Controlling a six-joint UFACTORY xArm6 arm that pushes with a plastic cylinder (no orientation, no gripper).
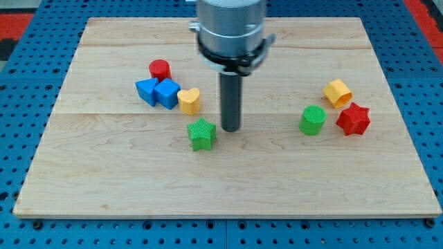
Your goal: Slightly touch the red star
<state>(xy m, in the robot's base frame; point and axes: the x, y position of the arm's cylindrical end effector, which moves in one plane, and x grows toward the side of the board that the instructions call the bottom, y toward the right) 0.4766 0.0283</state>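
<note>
Wooden board [228, 197] on a blue pegboard surface [21, 138]. Nearest the view's bottom: green star [202, 133], just left of centre. My tip [230, 130] stands just beside it on the view's right, a narrow gap between them, not clearly touching. No jaws on this rig, only the straight dark rod, so nothing to spread or pinch.

Red star [354, 119] lies well apart from my tip, far toward the view's right, at nearly the same height across the board. A green cylinder [313, 120] sits between my tip and the red star, just beside the star on its left. Yellow block [338, 93], roughly hexagonal, sits just above the red star, very close to it.

Farther up on the view's left: yellow heart-like block [190, 100], touching or nearly touching a blue cube [167, 93], with a second blue block [147, 90] pressed against that. Red cylinder [160, 70] just above the blue pair.
</note>
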